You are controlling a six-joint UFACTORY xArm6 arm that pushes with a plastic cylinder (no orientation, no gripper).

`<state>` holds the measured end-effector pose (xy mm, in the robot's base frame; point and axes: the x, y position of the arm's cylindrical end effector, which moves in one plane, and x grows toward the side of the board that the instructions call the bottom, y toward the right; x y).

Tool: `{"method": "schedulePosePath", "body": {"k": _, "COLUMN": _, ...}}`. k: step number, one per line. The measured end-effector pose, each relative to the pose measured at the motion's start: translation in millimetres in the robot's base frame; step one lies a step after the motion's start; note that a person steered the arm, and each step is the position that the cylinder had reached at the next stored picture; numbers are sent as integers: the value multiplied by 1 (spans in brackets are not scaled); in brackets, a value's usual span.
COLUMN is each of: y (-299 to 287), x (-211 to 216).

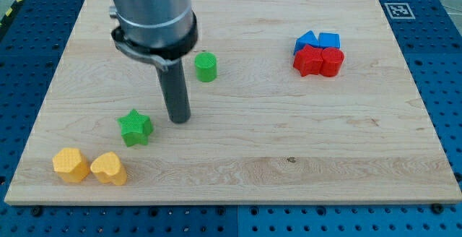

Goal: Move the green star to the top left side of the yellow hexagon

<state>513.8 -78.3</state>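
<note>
The green star [135, 127] lies on the wooden board at the view's lower left. The yellow hexagon [71, 165] sits near the view's bottom left corner, below and left of the star, with a yellow heart [109, 168] right beside it. My tip [179, 119] is moving low over the board just to the right of the green star, a small gap apart from it. A green cylinder [206, 66] stands above and right of the tip.
A cluster of two blue blocks [317, 41] and two red blocks [318, 61] sits at the view's upper right. The wooden board [289, 157] lies on a blue pegboard. A marker tag [398, 10] is at the board's top right corner.
</note>
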Motion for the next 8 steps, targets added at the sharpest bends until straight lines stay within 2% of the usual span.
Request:
{"method": "schedulePosePath", "body": {"k": 1, "y": -14, "x": 28}}
{"method": "schedulePosePath", "body": {"k": 3, "y": -94, "x": 27}}
{"method": "schedulePosePath", "body": {"k": 5, "y": -34, "x": -28}}
{"method": "schedulePosePath", "body": {"k": 6, "y": -59, "x": -28}}
{"method": "schedulePosePath", "body": {"k": 8, "y": -123, "x": 9}}
